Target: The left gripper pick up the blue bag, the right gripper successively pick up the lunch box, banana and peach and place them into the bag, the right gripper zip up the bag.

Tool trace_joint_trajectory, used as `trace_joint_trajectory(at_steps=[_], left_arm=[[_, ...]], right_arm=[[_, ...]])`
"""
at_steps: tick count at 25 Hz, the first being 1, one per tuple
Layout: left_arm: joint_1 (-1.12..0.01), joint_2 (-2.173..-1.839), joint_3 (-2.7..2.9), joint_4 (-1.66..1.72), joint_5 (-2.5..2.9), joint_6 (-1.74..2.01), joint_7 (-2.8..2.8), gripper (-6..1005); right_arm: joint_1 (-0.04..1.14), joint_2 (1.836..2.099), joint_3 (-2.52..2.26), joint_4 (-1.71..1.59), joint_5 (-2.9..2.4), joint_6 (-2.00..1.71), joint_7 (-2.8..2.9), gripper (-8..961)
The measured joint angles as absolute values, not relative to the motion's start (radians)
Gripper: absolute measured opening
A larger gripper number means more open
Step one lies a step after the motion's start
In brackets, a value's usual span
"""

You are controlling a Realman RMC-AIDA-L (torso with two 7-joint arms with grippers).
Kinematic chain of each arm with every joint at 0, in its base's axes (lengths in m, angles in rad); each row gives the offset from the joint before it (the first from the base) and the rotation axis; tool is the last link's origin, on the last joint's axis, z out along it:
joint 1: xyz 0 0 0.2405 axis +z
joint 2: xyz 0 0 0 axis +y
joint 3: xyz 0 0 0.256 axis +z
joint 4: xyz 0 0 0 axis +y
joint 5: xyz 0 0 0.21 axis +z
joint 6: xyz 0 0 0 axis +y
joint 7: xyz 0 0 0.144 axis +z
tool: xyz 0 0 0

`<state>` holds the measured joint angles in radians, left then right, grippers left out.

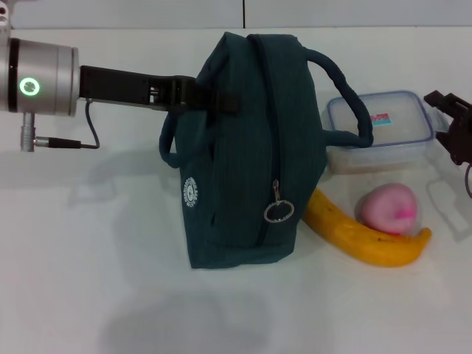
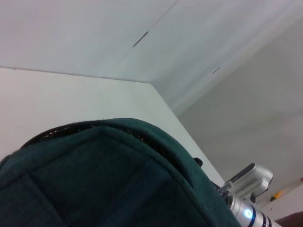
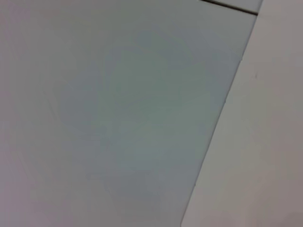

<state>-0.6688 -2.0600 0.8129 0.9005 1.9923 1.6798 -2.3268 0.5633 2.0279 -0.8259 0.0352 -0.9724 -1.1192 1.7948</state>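
Note:
The blue bag point(image 1: 247, 155) hangs upright just above the white table point(image 1: 88, 295), zipper closed with a ring pull point(image 1: 279, 212). My left gripper point(image 1: 215, 100) comes in from the left and is shut on the bag's upper side near a handle. Bag fabric point(image 2: 109, 179) fills the lower part of the left wrist view. To the bag's right lie the clear lunch box with a blue-rimmed lid point(image 1: 380, 129), the yellow banana point(image 1: 361, 236) and the pink peach point(image 1: 391, 210) touching it. My right gripper point(image 1: 446, 125) hovers open at the right edge, beside the lunch box.
The bag's other handle point(image 1: 346, 99) arches over towards the lunch box. The left arm's cable point(image 1: 66, 144) hangs above the table. The table's far edge and a wall show in the right wrist view. The right arm point(image 2: 246, 189) shows beyond the bag.

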Motion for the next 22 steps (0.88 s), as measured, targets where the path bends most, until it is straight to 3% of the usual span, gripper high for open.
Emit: trace_joint_trajectory(at_steps=[22], left_arm=[[-0.655,-2.060,0.813,0.900,1.993,1.687,-2.314,57]], right_arm=[[0.559,2.028,-0.831,0.039,-0.978,-1.138,1.782,199]])
